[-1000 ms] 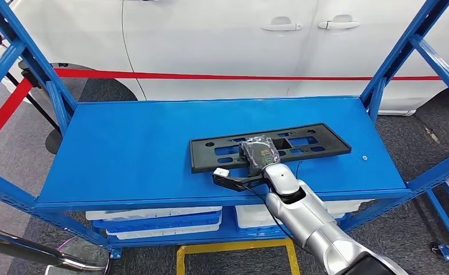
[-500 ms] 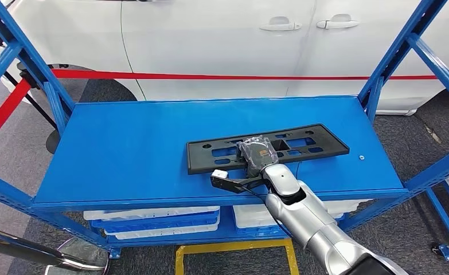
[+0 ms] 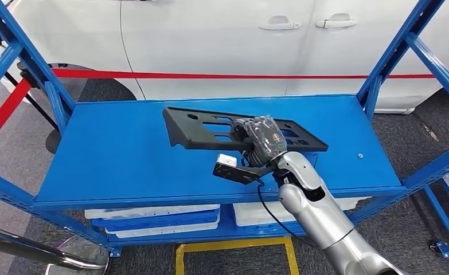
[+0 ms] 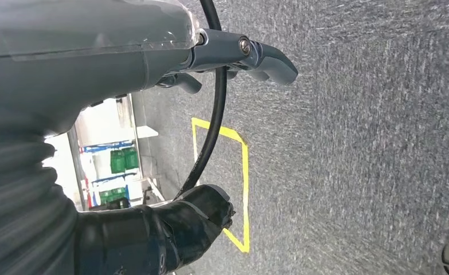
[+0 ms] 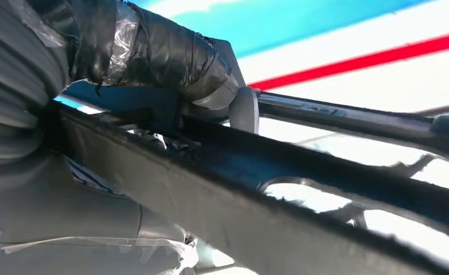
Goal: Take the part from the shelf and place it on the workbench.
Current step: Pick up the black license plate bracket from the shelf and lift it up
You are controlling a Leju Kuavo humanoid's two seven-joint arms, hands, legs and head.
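Your right hand has its fingers wrapped over the middle of the black slotted plate, which looks like a licence-plate holder. The grip is firm in the right wrist view, where the taped thumb lies over the bar of the part with the fingers on the other side.

The part sits tilted above the top deck of the blue shelf, its far left end clear of the surface; whether the right end touches the deck cannot be told from the head view.

Your left hand hangs over grey carpet beside a yellow floor marking. Its fingers look loosely curled with nothing in them, though how far closed they are cannot be told.

Assessment: the pick-up is done and the lift is under way. Still to do, by judgement, are clearing the shelf uprights, carrying the part to the workbench and setting it down.

A white car and a red barrier tape stand behind the shelf.
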